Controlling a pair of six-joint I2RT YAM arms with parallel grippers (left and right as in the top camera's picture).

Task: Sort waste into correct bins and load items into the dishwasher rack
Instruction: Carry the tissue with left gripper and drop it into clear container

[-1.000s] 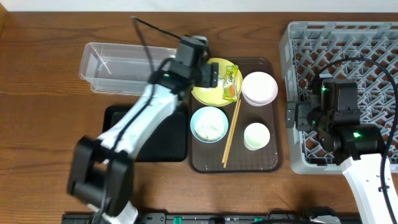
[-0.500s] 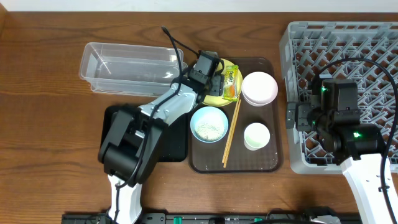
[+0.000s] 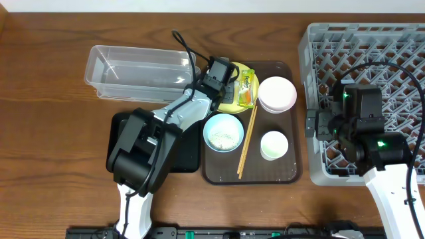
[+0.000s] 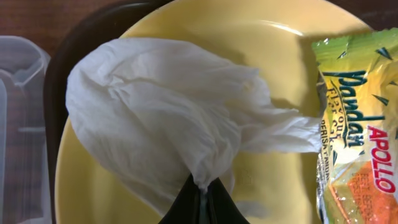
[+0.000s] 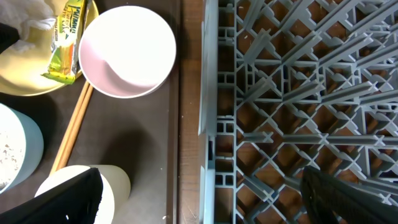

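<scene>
Left jaws are closed, pinching a fold of the crumpled white paper wad [image 4: 161, 118], soft and creased, on the yellow plate [image 4: 273, 43]. Just right of it on the plate lies the green-and-orange snack wrapper [image 4: 357, 124], printed "Pandan" and "APOLLO". Right jaws stand spread, holding nothing, well right of the plate at the grey rack [image 5: 208, 74] wall.

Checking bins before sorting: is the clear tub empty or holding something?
Empty: overhead, the clear tub shows only its bare floor, no waste inside.
</scene>
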